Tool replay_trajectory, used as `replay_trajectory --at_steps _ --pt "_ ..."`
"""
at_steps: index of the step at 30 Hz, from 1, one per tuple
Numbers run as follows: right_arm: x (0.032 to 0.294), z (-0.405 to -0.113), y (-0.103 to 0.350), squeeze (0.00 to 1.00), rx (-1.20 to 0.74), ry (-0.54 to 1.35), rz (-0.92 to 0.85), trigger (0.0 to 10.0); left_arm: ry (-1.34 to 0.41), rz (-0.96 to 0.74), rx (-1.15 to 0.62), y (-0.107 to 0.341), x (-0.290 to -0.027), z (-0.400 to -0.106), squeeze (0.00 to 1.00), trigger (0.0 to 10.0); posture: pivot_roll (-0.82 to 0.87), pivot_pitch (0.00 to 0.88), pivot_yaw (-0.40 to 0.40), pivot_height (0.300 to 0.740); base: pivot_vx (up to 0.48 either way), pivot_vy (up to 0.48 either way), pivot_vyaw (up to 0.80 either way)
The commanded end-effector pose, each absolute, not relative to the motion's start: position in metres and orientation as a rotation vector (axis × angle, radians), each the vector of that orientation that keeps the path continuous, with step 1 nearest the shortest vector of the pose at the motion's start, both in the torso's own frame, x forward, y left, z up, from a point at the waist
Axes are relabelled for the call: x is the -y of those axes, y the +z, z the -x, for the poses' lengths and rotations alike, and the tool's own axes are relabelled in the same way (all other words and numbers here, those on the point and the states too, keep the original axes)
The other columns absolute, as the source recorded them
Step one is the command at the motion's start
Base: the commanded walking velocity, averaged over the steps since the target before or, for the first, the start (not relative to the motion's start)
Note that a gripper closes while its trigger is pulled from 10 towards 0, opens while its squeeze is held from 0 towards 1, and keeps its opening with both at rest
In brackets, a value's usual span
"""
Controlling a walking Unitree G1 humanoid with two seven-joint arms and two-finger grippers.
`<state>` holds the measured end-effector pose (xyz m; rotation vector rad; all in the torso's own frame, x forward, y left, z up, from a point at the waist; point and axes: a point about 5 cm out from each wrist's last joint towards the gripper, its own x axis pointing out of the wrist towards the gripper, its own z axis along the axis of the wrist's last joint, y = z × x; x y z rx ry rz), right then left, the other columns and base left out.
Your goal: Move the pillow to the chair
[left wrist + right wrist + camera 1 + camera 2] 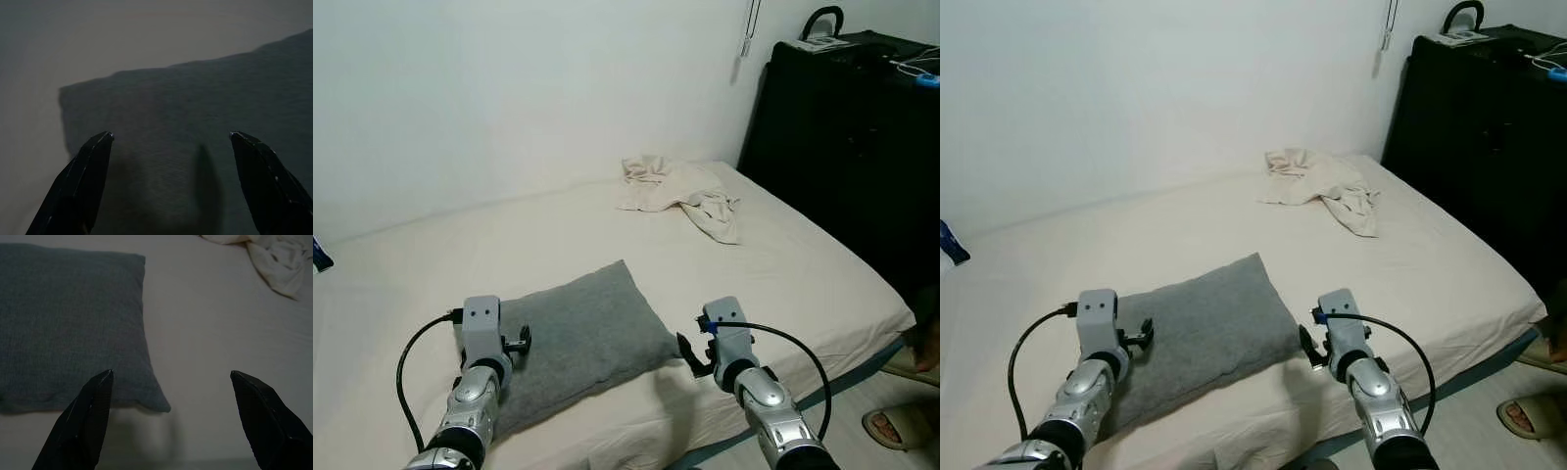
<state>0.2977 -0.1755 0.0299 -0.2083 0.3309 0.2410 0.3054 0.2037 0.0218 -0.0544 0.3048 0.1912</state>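
No text, label, brand, number or sign can be read. The flat white printed item (pixel 821 42) on top of the tall black cabinet (pixel 847 147), at 1 o'clock, is too small to make out.

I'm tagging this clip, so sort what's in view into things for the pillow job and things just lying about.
For the job:
pillow, grey, on the bed
left gripper, open over the pillow
right gripper, open by the pillow's corner

Lying about:
bed
crumpled cloth
black cabinet
slippers on the floor
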Motion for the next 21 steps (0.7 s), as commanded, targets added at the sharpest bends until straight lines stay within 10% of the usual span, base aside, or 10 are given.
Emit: replay_trajectory --at_steps 1,21 --pt "0.174 -0.295 0.027 0.00 -0.345 0.241 0.191 10.0 0.215 0.028 -0.293 0.025 -0.213 -0.306 0.00 10.0 -0.14 0.080 0.027 0.625 0.000 0.000 0.00" --pt "0.174 -0.282 0.028 0.00 -0.340 0.253 0.143 10.0 0.397 0.095 -0.336 0.028 -0.243 -0.304 0.00 10.0 -0.16 0.122 0.060 0.540 0.000 0.000 0.00"
